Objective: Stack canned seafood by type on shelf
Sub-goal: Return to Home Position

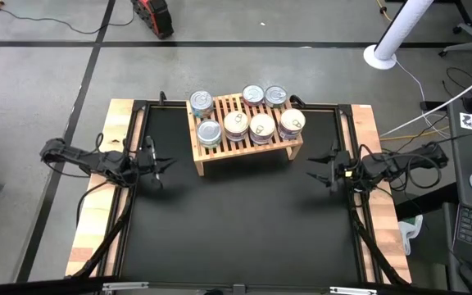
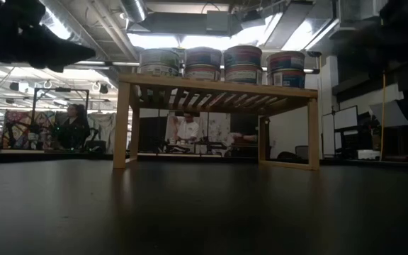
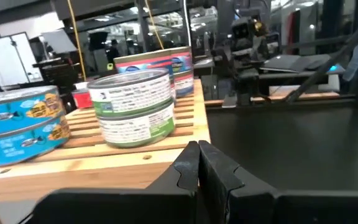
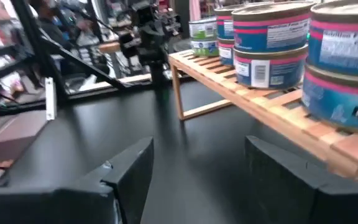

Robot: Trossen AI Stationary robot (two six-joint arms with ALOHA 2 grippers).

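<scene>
Canned seafood is all sitting up on the shelf; none is lying on the table.

Risk, as I am judging it:
- The tins are standing two high on open slats, so a knock to the rack could be toppling a stack.
- The rightmost stack is sitting close to the shelf's right end, which is making it the exposed one.
- The right gripper is hovering just off that end, its fingers spread wide and holding nothing. A swing toward the rack while pulling away could be clipping its corner.
- The left gripper is posing less risk. Its fingers are pressed together and empty, and it is hanging near the shelf's left front leg but apart from it.

Looks:
- Seven tops are showing from above, with silver lids at the left end and along the back and cream lids with a small mark across the front.
- The blue-labelled tins are making up the left end.
- The green-and-white stack is standing next to them.
- The pink-banded tins are filling the right side.
- Grouping by type is appearing done, though not every lower label is showing.
</scene>
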